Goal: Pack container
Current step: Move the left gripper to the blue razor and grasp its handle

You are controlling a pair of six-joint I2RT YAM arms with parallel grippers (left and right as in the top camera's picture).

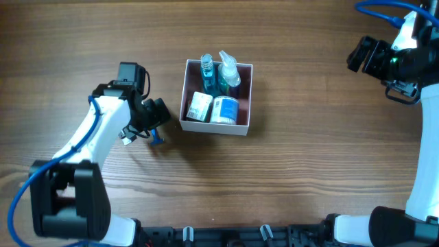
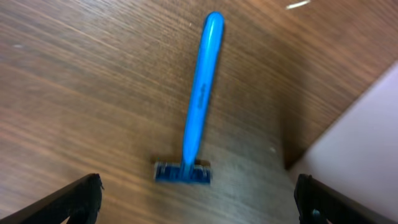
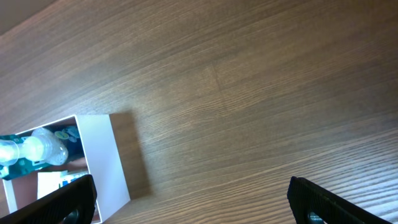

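While my left claw (image 2: 199, 208) hangs spread over the blue razor (image 2: 198, 106) beside the container (image 1: 214, 127), right claw (image 3: 186, 208) spread too: I reckon the flat handle may skid when pinched.

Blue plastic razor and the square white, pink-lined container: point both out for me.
Blue plastic razor (image 2: 200, 93): left wrist view, middle of its handle.
Square white container (image 1: 214, 127): overhead view, its near outer wall.

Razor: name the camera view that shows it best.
Left wrist: the razor lies whole and large in frame, handle and head both clear. Overhead shows only a small blue sliver of it, mostly hidden. Right wrist does not show it.
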